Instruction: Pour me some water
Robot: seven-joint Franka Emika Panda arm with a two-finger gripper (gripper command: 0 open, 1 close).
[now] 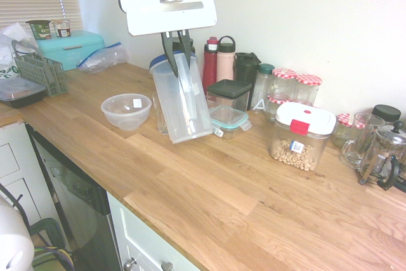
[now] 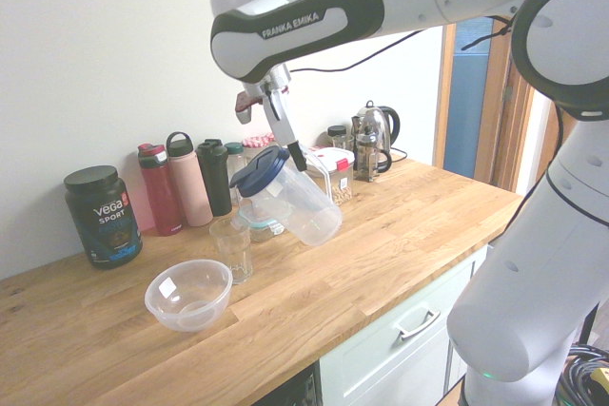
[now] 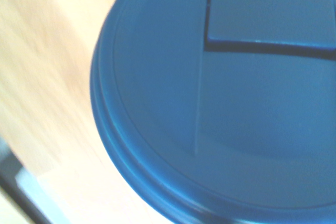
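Above the counter (image 1: 209, 188): a clear jug (image 1: 184, 103) with a blue lid (image 3: 220, 103) is held tilted, clenched at its top by the gripper (image 2: 293, 151). Pouring step judged not yet underway. Spout alignment over the glass (image 2: 232, 249) beside the bowl (image 2: 188, 294) is required next.

The wrist view is blurred, the blue lid (image 3: 220, 103) cut off at its edges; water level perhaps unreadable.
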